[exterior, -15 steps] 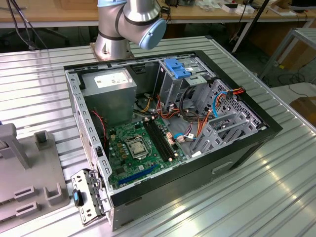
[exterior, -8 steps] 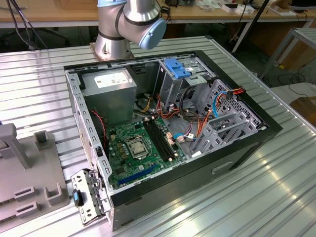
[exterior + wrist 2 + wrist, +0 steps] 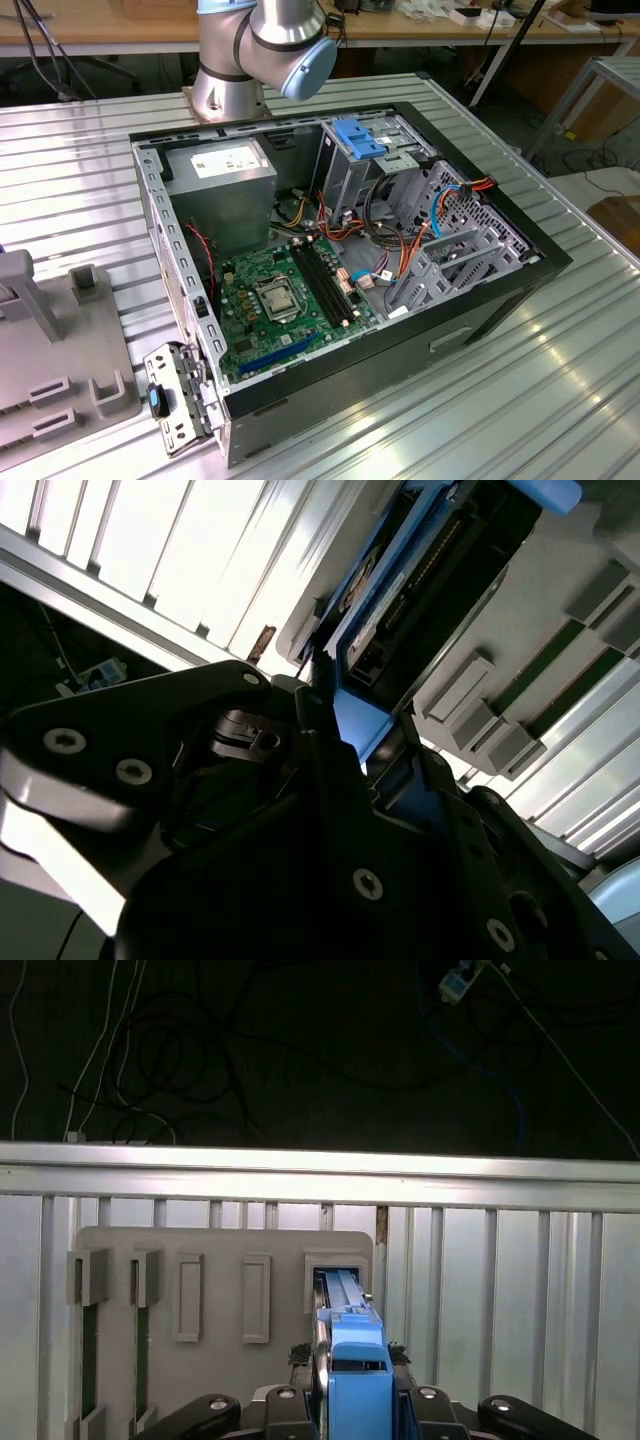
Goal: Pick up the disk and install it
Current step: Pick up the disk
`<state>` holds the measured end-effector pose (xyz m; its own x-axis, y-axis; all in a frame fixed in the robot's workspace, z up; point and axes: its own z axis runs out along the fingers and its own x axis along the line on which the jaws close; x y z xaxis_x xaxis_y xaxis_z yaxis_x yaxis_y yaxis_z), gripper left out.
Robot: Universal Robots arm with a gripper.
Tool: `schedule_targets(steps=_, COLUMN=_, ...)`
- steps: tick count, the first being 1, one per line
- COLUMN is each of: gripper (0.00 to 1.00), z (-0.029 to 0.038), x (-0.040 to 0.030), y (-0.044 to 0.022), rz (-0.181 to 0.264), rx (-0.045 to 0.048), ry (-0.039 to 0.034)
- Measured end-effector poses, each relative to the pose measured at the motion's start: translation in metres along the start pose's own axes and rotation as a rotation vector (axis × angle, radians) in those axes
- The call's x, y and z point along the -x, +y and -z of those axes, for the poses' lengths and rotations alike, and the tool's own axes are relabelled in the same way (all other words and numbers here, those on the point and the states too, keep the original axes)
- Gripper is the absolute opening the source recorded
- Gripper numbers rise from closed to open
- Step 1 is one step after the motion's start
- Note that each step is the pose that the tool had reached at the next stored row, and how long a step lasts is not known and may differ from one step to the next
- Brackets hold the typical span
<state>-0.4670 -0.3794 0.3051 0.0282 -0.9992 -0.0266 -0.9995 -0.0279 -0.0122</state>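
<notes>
Your pincer is clamped on the disk, with its black fingers pressed against either flank of the blue carrier (in the second wrist view you can see the carrier's blue tab pinched between the jaws). The disk stands on edge in the grey rack, in the slot at the end of the rack's row, with the other slots lined up beside it. In the exterior view, the open computer case sits just beside the rack, to the exterior view's right of it. Both rest on the ribbed metal table.
</notes>
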Motion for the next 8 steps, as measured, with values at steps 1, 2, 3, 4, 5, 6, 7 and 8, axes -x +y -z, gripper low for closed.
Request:
schedule_targets(steps=1, gripper=0.37, z=0.0, x=0.0, y=0.0, rz=0.0, rx=0.0, ry=0.0)
schedule_targets(steps=2, gripper=0.37, z=0.0, x=0.0, y=0.0, rz=-0.001, rx=0.0, ry=0.0)
schedule_targets(steps=3, gripper=0.37, z=0.0, x=0.0, y=0.0, rz=-0.006, rx=-0.0001, ry=0.0)
schedule_targets(steps=4, gripper=0.37, z=0.0, x=0.0, y=0.0, rz=-0.008, rx=-0.0002, ry=0.0001)
schedule_targets(steps=5, gripper=0.37, z=0.0, x=0.0, y=0.0, rz=-0.009, rx=-0.0003, ry=0.0001)
schedule_targets(steps=6, gripper=0.37, z=0.0036, x=0.0001, y=0.0, rz=-0.009, rx=-0.0004, ry=0.0001)
schedule_targets(steps=7, gripper=0.37, z=0.0045, x=0.0001, y=0.0, rz=-0.009, rx=-0.0004, ry=0.0001)
schedule_targets(steps=8, gripper=0.37, z=0.0054, x=0.0001, y=0.0, rz=-0.009, rx=-0.0003, ry=0.0001)
